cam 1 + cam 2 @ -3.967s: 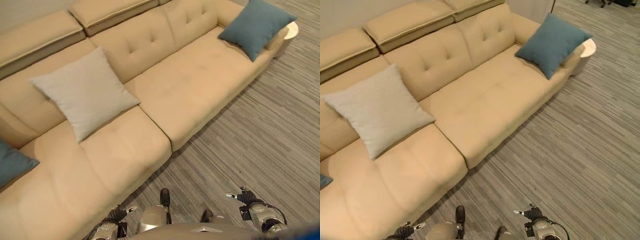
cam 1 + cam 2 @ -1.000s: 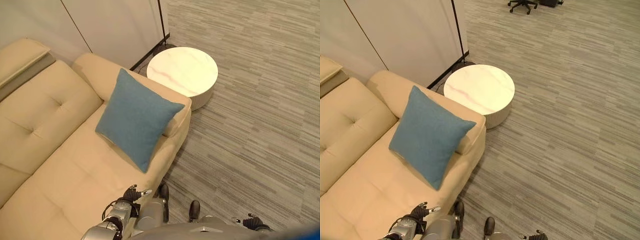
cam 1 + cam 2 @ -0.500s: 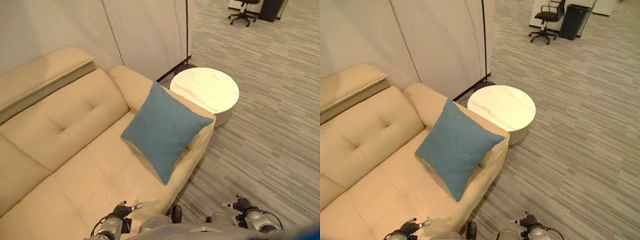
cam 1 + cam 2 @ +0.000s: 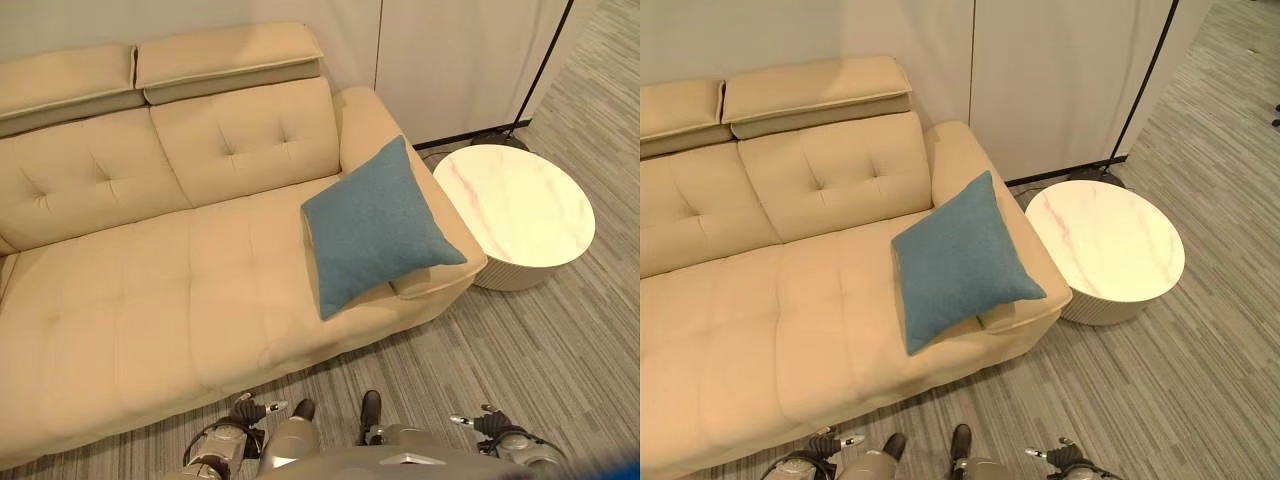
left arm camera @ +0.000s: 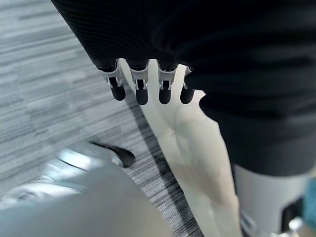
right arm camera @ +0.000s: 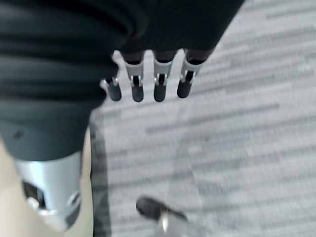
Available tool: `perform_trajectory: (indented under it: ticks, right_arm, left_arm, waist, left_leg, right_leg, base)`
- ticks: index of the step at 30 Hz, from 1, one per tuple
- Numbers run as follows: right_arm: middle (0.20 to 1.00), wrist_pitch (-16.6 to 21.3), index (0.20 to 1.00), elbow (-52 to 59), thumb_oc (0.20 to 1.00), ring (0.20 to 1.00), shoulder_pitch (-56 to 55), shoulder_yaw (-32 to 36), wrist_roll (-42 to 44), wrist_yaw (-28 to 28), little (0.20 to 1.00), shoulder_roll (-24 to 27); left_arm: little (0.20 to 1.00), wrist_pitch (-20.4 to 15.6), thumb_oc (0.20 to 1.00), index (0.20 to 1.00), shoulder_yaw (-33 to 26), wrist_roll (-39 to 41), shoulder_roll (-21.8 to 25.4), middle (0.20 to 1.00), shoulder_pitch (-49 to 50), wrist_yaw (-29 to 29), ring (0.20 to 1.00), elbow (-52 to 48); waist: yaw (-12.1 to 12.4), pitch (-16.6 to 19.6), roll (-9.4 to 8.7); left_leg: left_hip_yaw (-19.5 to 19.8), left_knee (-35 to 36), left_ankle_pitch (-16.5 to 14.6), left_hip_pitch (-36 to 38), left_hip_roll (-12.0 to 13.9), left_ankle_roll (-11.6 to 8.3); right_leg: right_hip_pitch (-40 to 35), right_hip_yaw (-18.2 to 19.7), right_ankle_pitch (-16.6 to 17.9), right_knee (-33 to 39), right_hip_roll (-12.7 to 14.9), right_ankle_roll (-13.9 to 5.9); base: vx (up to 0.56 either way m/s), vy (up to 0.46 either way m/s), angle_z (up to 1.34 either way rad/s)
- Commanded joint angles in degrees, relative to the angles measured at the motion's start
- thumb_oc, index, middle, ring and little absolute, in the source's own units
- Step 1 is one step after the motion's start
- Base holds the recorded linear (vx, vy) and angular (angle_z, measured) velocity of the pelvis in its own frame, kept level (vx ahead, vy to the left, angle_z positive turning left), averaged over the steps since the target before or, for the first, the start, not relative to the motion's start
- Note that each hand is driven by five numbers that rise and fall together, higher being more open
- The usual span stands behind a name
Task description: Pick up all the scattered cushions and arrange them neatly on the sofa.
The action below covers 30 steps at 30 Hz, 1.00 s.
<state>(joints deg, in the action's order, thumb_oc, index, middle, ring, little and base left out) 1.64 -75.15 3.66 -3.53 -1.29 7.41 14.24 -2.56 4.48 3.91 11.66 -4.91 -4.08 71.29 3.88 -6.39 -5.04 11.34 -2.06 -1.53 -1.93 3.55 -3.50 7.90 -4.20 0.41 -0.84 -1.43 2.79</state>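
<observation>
A blue square cushion [image 4: 375,225] leans against the right armrest of the beige sofa [image 4: 150,290], one corner hanging over the seat's front edge. My left hand [image 4: 248,410] hangs low in front of the sofa, well short of the cushion. In the left wrist view its fingers [image 5: 140,91] are straight and hold nothing. My right hand [image 4: 478,420] hangs over the carpet at the lower right. Its fingers [image 6: 145,89] are straight too, with only floor past them.
A round white marble-top side table [image 4: 515,215] stands on the striped grey carpet [image 4: 560,340] just right of the armrest. A white partition with a black pole [image 4: 545,60] rises behind it. The sofa seat left of the cushion is bare.
The camera has swung round, so the sofa now shows front-on with the table at the right. The blue cushion keeps its place against the armrest. Both hands stay low and empty.
</observation>
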Motion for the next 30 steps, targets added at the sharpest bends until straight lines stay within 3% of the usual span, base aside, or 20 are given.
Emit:
perform_trajectory:
  ticks: [1,2,4,8,9,10,11,19,23,28,30]
  right_arm:
    - [1.0,0.68,1.0,1.05,1.0,1.0,-2.16,2.14,1.92,0.88,1.0,2.16]
    - [1.0,0.73,1.0,0.29,1.0,1.0,-2.26,2.13,1.92,0.94,1.0,1.71]
    - [1.0,0.81,1.0,0.02,1.0,1.0,-2.08,1.26,1.39,0.96,1.0,1.19]
    - [1.0,0.95,1.0,-0.16,1.0,1.0,-2.29,1.33,1.28,0.93,1.0,0.88]
    - [1.0,0.0,1.0,2.24,1.0,1.0,-3.11,6.25,8.65,-4.13,1.0,4.39]
    - [1.0,2.44,1.0,4.7,1.0,1.0,-2.41,5.31,8.25,-1.84,1.0,1.37]
    - [1.0,1.34,1.0,6.21,1.0,1.0,-2.59,5.03,8.27,-2.79,1.0,-0.29]
    - [1.0,1.62,1.0,6.51,1.0,1.0,-2.56,3.48,5.72,-3.02,1.0,-2.66]
    - [1.0,1.47,1.0,7.66,1.0,1.0,-1.22,2.13,5.21,-3.44,1.0,-2.99]
    - [1.0,1.61,1.0,8.83,1.0,1.0,-0.14,0.75,5.03,-4.39,1.0,-3.79]
    - [1.0,1.84,1.0,8.59,1.0,1.0,-0.03,0.19,4.74,-4.2,1.0,-3.95]
  left_arm:
    - [1.0,-0.72,1.0,1.0,-0.02,0.65,-4.05,1.0,-2.85,0.56,1.0,-1.13]
    - [1.0,-0.74,1.0,1.0,-0.04,0.55,-3.89,1.0,-2.69,0.66,1.0,-1.22]
    - [1.0,-0.9,1.0,1.0,-0.7,1.0,-3.51,1.0,-2.37,0.6,1.0,-1.81]
    - [1.0,-0.81,1.0,1.0,-1.16,1.05,-3.68,1.0,-1.99,0.71,1.0,-1.03]
    - [1.0,-1.23,1.0,1.0,-1.92,1.41,-2.84,1.0,-1.06,1.1,1.0,-0.05]
    - [1.0,-0.68,1.0,1.0,-1.85,0.38,-2.56,1.0,-0.8,1.25,1.0,0.02]
    - [1.0,-0.5,1.0,1.0,-1.88,-0.04,-3.12,1.0,-0.12,1.38,1.0,0.26]
    - [1.0,-0.54,1.0,1.0,-3.17,-0.6,-4.25,1.0,0.53,1.39,1.0,0.92]
    - [1.0,-0.62,1.0,1.0,-3.62,-0.4,-4.28,1.0,0.74,1.28,1.0,1.49]
    - [1.0,-0.7,1.0,1.0,-4.67,0.62,-3.27,1.0,0.45,0.91,1.0,2.23]
    - [1.0,-0.76,1.0,1.0,-4.89,0.76,-3.14,1.0,0.5,0.82,1.0,2.42]
  waist:
    - [-2.56,1.01,3.74]
    - [-2.85,1.58,3.81]
    - [-1.83,0.97,3.35]
    - [-1.48,1.46,3.34]
    - [-2.14,2.39,3.3]
    - [-1.87,2.69,3.49]
    - [-1.81,2.75,3.67]
    - [-0.74,3.1,4.08]
    - [0.08,2.38,4.36]
    - [0.37,-0.03,5.26]
    - [0.15,-0.22,5.05]
  left_leg:
    - [-5.8,3.41,-0.89,1.21,-0.34,0.94]
    - [-6.65,3.25,-1.21,1.69,-0.31,0.97]
    - [-4.69,-0.98,-0.64,-0.13,-1.09,0.9]
    - [-4.73,0.19,-0.53,0.25,-1.05,1.03]
    - [-4.98,2.47,-0.39,2.2,-0.78,1.17]
    - [-4.87,3.56,-0.31,3.12,-0.78,1.21]
    - [-4.92,4.45,-0.39,3.77,-0.9,1.26]
    - [-3.96,6.86,-1.49,5.44,-2.59,2.43]
    - [-3.62,6.11,-2.03,4.75,-4.18,3.65]
    - [-2.23,3.6,-3.12,3.69,-6.11,5.89]
    - [-1.74,3.72,-3.65,4.65,-6.5,6.08]
  right_leg:
    - [-2.34,0.85,4.89,-0.17,4.92,-5.54]
    - [-3.2,0.63,4.62,0.14,4.58,-5.27]
    - [-3.96,1.14,4.78,0.03,4.66,-4.8]
    - [-4.87,1.02,4.64,0.61,4.73,-4.79]
    - [-5.6,1.14,4.58,1.18,4.33,-4.96]
    - [-5.92,1.08,4.39,1.32,4.26,-4.89]
    - [-5.97,1.03,4.42,1.29,4.27,-4.97]
    - [-5.53,2.26,5.09,1.21,5.12,-6.02]
    - [-3.72,3.89,6.04,-0.61,6.3,-6.78]
    - [4.23,6.03,7.38,-13.98,6.72,-7.49]
    - [5.54,5.61,7.65,-12.5,6.47,-7.34]
  base:
    - [0.12,-0.058,0.94]
    - [0.15,-0.068,0.64]
    - [0.1,-0.011,0.23]
    - [0.07,0.02,-0.01]
    - [0.13,0.047,-0.1]
    - [0.15,0.088,-0.17]
    - [0.07,0.09,-0.29]
    - [0.04,0.158,-0.11]
    - [-0.03,0.205,-0.32]
    - [-0.06,0.198,-0.35]
    - [0.08,0.039,-0.1]
